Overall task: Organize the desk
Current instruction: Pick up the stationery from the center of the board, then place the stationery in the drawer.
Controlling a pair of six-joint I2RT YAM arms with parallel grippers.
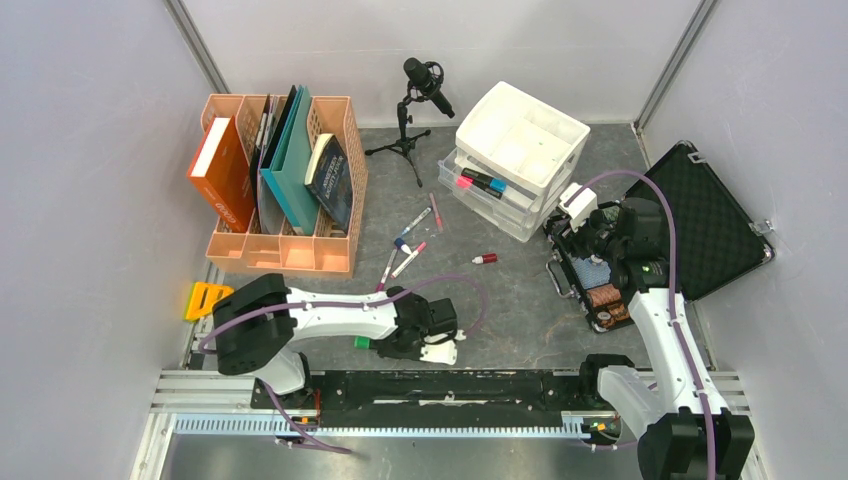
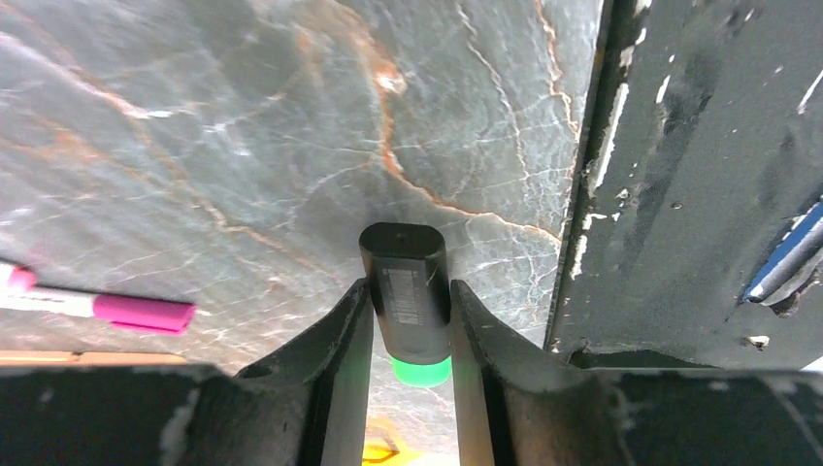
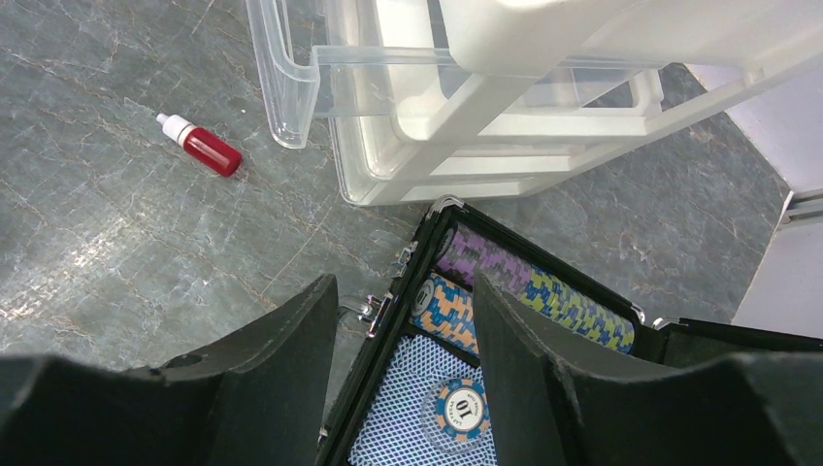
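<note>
The desk (image 1: 510,310) is a dark grey veined tabletop. My left gripper (image 1: 388,345) is low at the near middle, shut on a black marker with a green end (image 2: 406,296) that points to the left. The marker's green end shows in the top view (image 1: 362,342). My right gripper (image 1: 592,255) is open and empty above the left edge of an open black case (image 1: 705,220). In the right wrist view its jaws (image 3: 406,286) straddle the case rim over rows of poker chips (image 3: 543,291) and a loose chip (image 3: 460,410) on blue cards.
A peach file organizer (image 1: 285,180) with books stands back left. A microphone on a tripod (image 1: 425,80) and a white drawer unit (image 1: 520,150) stand at the back. Loose markers (image 1: 410,250), a red bottle (image 1: 485,259) and a yellow object (image 1: 205,298) lie on the desk.
</note>
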